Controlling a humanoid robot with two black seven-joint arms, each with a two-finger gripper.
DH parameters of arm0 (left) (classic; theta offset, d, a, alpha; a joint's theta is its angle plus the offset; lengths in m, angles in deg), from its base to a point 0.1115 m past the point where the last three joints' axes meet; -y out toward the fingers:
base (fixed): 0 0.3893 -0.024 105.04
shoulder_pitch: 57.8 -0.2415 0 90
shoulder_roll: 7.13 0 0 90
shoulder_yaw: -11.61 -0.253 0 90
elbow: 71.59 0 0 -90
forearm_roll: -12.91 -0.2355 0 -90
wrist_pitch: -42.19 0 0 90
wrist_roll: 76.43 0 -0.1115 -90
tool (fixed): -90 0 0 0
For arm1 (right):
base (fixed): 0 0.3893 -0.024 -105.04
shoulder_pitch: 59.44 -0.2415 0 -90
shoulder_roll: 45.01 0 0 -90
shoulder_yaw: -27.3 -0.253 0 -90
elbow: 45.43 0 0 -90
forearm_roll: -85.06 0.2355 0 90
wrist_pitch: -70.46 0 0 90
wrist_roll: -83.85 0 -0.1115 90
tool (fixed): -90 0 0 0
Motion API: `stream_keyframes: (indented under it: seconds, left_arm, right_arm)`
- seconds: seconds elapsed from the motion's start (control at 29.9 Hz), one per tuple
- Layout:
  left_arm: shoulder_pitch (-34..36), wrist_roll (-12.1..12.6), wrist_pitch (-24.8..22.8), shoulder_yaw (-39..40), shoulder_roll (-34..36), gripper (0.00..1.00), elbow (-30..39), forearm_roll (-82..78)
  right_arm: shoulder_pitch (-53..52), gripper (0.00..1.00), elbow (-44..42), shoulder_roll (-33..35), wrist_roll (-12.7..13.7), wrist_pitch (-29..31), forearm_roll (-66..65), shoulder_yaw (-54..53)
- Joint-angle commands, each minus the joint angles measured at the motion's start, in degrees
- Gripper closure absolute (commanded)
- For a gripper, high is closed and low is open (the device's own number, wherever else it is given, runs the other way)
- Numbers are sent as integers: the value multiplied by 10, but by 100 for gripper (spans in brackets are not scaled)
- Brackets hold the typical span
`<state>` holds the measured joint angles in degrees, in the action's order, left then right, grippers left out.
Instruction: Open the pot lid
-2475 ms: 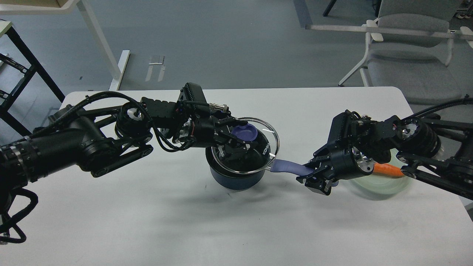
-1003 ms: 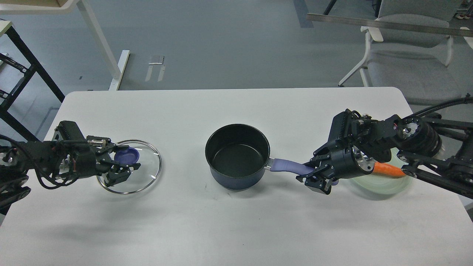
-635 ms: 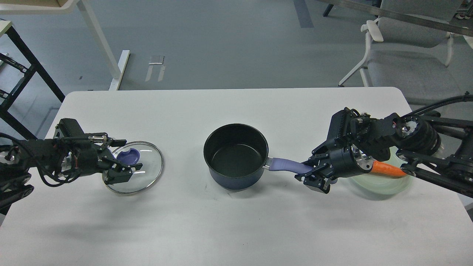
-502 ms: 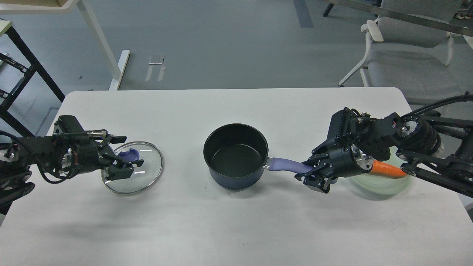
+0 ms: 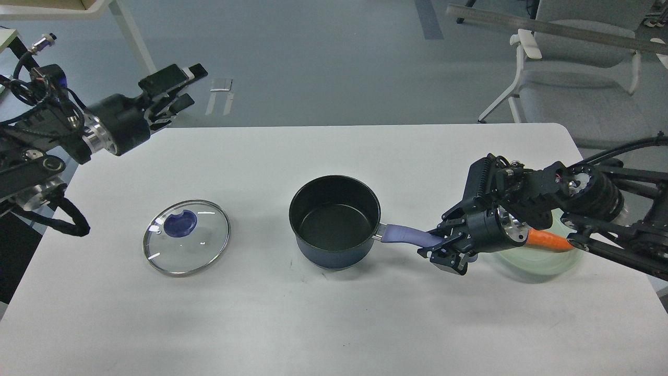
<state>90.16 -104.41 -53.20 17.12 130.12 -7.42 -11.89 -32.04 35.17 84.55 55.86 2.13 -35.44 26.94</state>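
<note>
The dark blue pot [image 5: 335, 220] stands open and empty in the middle of the white table [image 5: 323, 313]. Its purple handle [image 5: 409, 234] points right. My right gripper [image 5: 448, 249] is shut on the end of that handle. The glass lid [image 5: 187, 236] with its purple knob [image 5: 180, 223] lies flat on the table to the left of the pot. My left gripper [image 5: 175, 89] is open and empty, raised high above the table's far left corner, well away from the lid.
A pale green plate [image 5: 540, 258] with an orange carrot [image 5: 548, 241] on it sits at the right, partly behind my right arm. A grey chair [image 5: 579, 78] stands beyond the table's far right corner. A white table leg [image 5: 138, 57] stands at the far left.
My left gripper has let go of the lid's knob and risen up and back to the far left. The lid now lies free on the table. The right gripper and pot stay put.
</note>
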Motion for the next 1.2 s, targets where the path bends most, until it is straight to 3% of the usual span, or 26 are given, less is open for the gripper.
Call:
stream_keyframes:
  seconds: [0.0, 0.1, 0.2, 0.37, 0.5, 0.64, 0.8, 0.94, 1.17]
  left_arm:
    - [-24, 0, 5, 60, -23, 1, -25, 65]
    - [-36, 0, -2, 99, -44, 1, -49, 72]
    - [-51, 26, -4, 117, -51, 1, -55, 82]
    - [-63, 43, -10, 130, -59, 1, -55, 96]
    - [-72, 55, -10, 143, -66, 1, -55, 114]
    - [-92, 49, -3, 167, -72, 1, -55, 114]
    - [-98, 52, 4, 176, -79, 1, -56, 114]
    - [-98, 57, 24, 176, -84, 1, -61, 114]
    - [-114, 56, 12, 196, -106, 1, -72, 120]
  right_arm:
    - [0, 54, 1, 1, 0, 1, 0, 0]
    - [0, 41, 2, 3, 0, 1, 0, 0]
    - [-1, 28, 3, 10, 0, 1, 1, -1]
    - [-5, 6, 24, 36, 0, 0, 9, -14]
    - [-9, 5, 35, 59, 0, 1, 81, -57]
    - [-30, 3, 25, 69, 0, 0, 204, -92]
    - [-48, 3, -66, 54, 0, -5, 424, -136]
    - [-46, 3, -169, -2, 0, -22, 623, -167]
    - [-28, 3, -280, -104, 0, -52, 922, -167]
